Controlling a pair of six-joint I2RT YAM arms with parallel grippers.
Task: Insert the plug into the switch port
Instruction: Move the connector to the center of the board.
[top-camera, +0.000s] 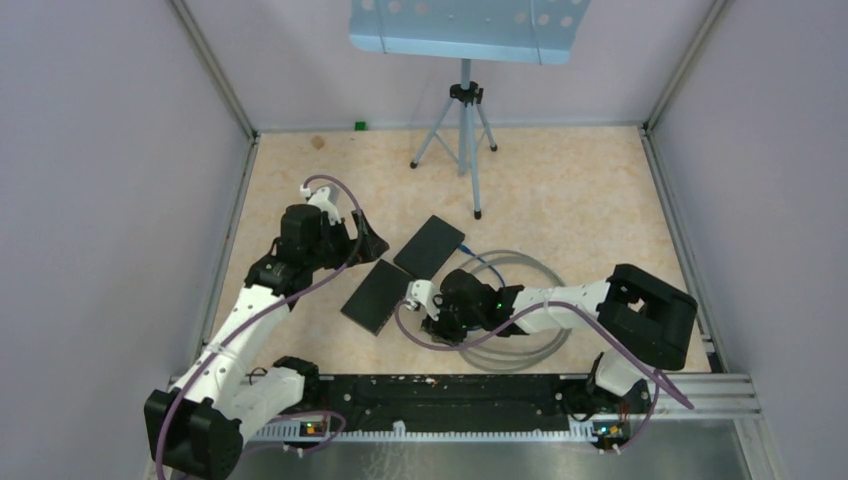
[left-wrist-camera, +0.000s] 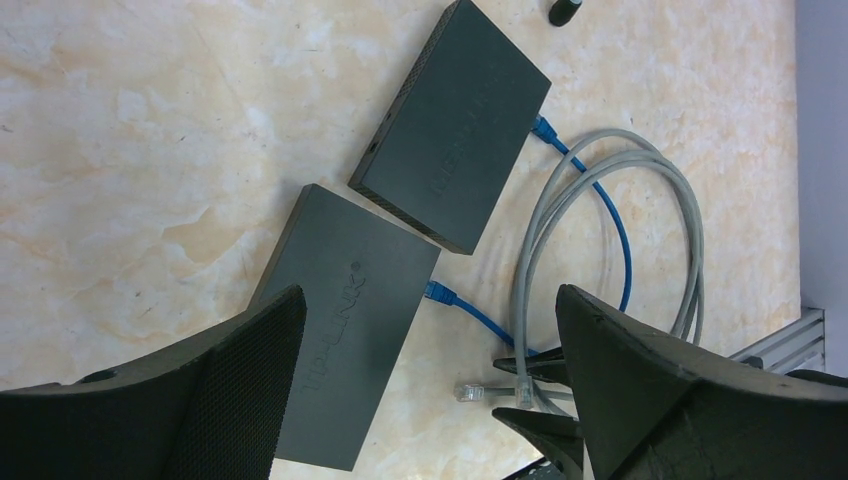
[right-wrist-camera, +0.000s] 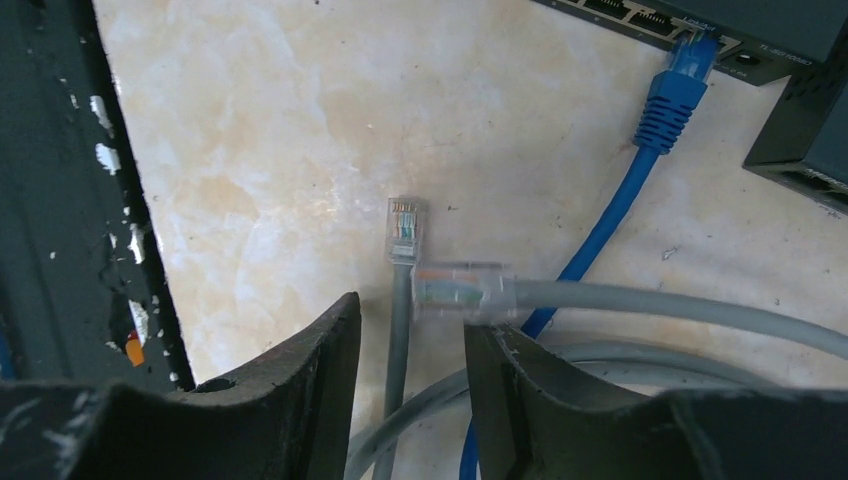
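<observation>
Straddled the grey cable (right-wrist-camera: 398, 340) just behind its clear plug (right-wrist-camera: 404, 228) with the right gripper (right-wrist-camera: 410, 318), jaws apart on either side and pinching nothing, likely so as to seize it close to the tip for steering. Found that plug lying on the table (right-wrist-camera: 260, 150), near the switch (right-wrist-camera: 620, 10) but apart from it, a second plug (right-wrist-camera: 462, 288) just beside. Held the left gripper (left-wrist-camera: 430, 295) spread wide and empty above both switches, perhaps to brace one. Found one port filled by the blue plug (right-wrist-camera: 690, 55), the neighbouring ports seemingly empty.
</observation>
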